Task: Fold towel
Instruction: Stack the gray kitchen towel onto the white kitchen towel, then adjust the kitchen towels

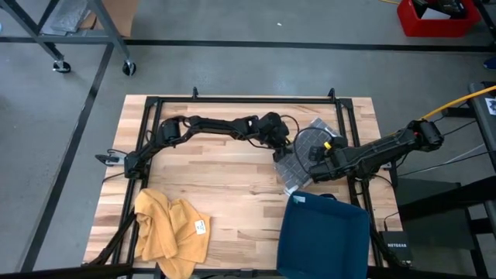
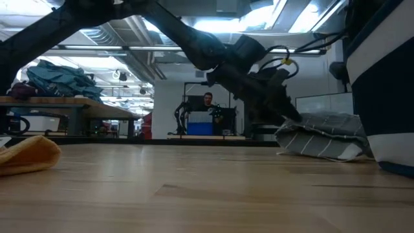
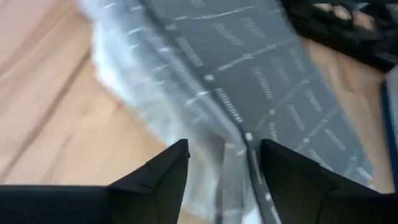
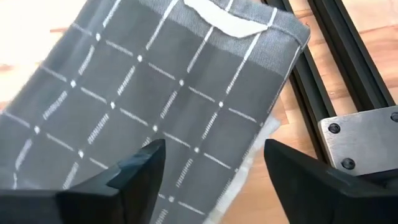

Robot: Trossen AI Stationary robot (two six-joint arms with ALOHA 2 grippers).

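A grey checked towel (image 1: 304,159) lies folded on the wooden table, right of centre, beside the black frame rail. In the low view the towel (image 2: 323,139) rests as a low heap. My left gripper (image 1: 283,149) stands open over the towel's left edge, and a folded edge (image 3: 239,134) runs between its fingers. My right gripper (image 1: 318,159) is open too, well above the towel's right part (image 4: 155,81), with its fingers clear of the cloth. I cannot see either gripper's fingertips meet the cloth.
A yellow cloth (image 1: 167,232) lies crumpled at the near left. A dark blue bin (image 1: 322,236) stands at the near right, close to the towel. Black frame rails (image 4: 336,74) run along the table's right side. Bare wood (image 1: 217,178) lies in the middle.
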